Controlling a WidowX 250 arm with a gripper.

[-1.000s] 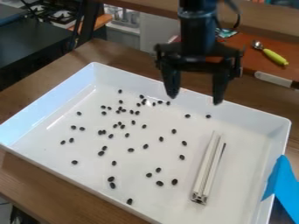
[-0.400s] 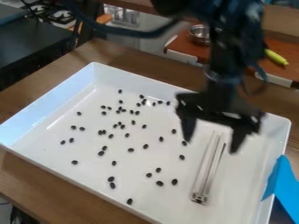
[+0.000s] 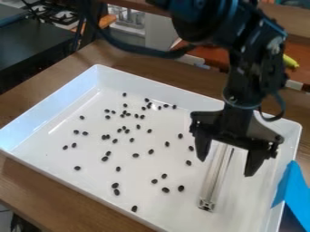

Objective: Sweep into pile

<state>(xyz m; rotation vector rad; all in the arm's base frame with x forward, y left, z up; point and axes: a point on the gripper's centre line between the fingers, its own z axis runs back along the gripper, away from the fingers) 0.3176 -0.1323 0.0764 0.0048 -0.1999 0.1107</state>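
Observation:
My gripper point(image 3: 226, 167) hangs over the right part of the white tray point(image 3: 63, 104), open, one finger on each side of the metal bar point(image 3: 215, 180) as seen from the camera. Its palm covers the bar's far end. The silvery bar lies lengthwise on the tray floor, towards the right, its near end at the lower right. Small black beans point(image 3: 135, 155) are scattered over the left and middle of the tray, loosest towards the near side and denser near the back middle. Whether the fingertips touch the tray floor I cannot tell.
The tray's raised walls surround the work area. Blue tape point(image 3: 293, 190) sits at the right wall. Behind the tray are a brown board and a green-yellow handle point(image 3: 290, 61); a stove point(image 3: 59, 14) stands at the back left.
The gripper has come from above the tray's back part forward, down and to the right, over the bar. It stays open. The bar and the beans have not moved.

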